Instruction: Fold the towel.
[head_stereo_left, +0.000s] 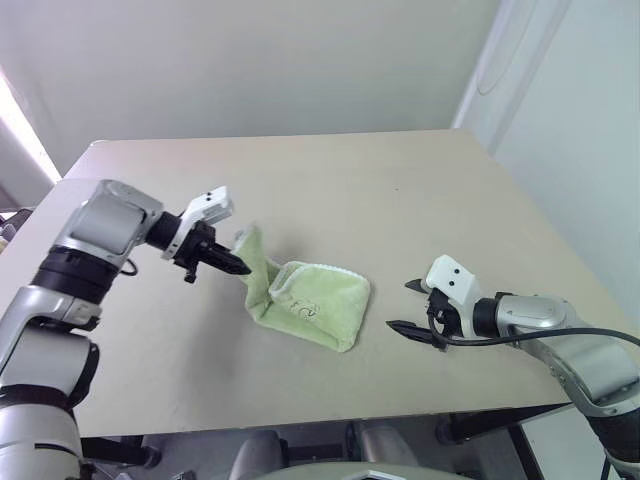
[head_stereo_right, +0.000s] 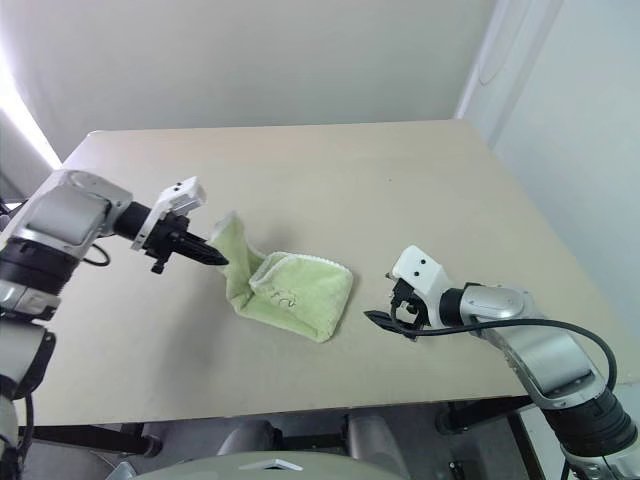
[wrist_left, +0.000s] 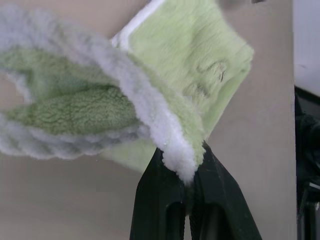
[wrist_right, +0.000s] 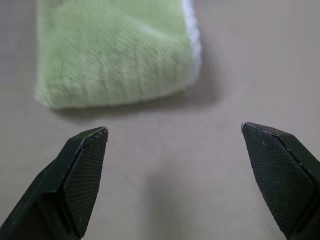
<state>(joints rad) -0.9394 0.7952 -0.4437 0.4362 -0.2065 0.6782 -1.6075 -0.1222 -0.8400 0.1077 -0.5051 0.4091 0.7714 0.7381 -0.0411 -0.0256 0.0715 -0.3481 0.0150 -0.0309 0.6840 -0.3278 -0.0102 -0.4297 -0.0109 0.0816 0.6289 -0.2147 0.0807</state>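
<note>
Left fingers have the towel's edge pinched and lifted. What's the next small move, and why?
Probably carry the left gripper across toward the right gripper, laying the raised edge over the towel. That edge is clamped and off the table; the rest lies bunched flat.

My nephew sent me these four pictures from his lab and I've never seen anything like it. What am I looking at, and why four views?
It is a humanoid robot with two arms, folding a towel. The two wide pictures come from cameras in its head, looking down over a beige table. The two close-ups come from cameras on its wrists, looking along each end effector's two black fingers. On the table lies a light green towel, already doubled over. The left end effector is shut on the towel's white-edged corner and holds that corner off the table; the left wrist view shows the pinch up close. The right end effector is open, holds nothing, and sits beside the towel without touching it.
</note>
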